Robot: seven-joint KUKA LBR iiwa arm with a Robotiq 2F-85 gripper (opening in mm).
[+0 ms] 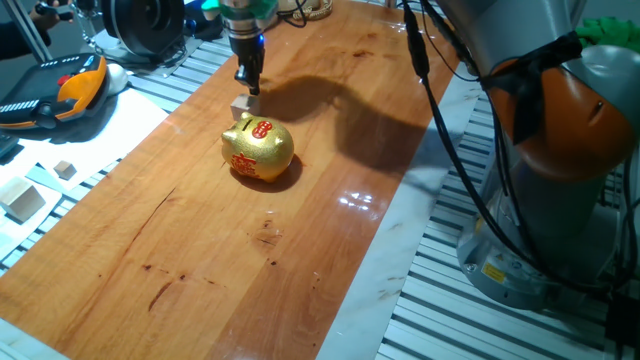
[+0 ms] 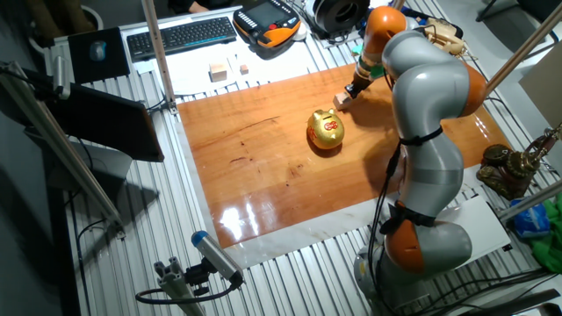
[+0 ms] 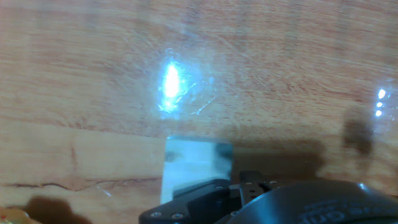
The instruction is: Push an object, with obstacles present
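One fixed view shows a glossy reddish-brown wooden tabletop [image 1: 300, 230] with dark grain streaks and bright glare patches, edged by a pale strip and set on a frame of ribbed aluminium slats [image 1: 500, 320]. Near its far end the small beige cube [image 1: 241, 107] sits on the wood, with the gripper [image 1: 250, 88] standing upright right at its top far edge, seemingly touching it; the fingers are together. Just in front of the cube, close but apart, stands the golden piggy bank [image 1: 258, 148], with red characters on its back and side too small to read. Off the board to the left lie a larger pale wooden block [image 1: 22, 198] and a tiny cube [image 1: 64, 169] on a white sheet. The other fixed view adds a black keyboard [image 2: 181, 34], an orange-and-black handheld pendant [image 2: 268, 22] and a brass ornament [image 2: 511, 169] around the table. The hand view is blurred: wood grain, glare, and the pale cube under the dark gripper body.
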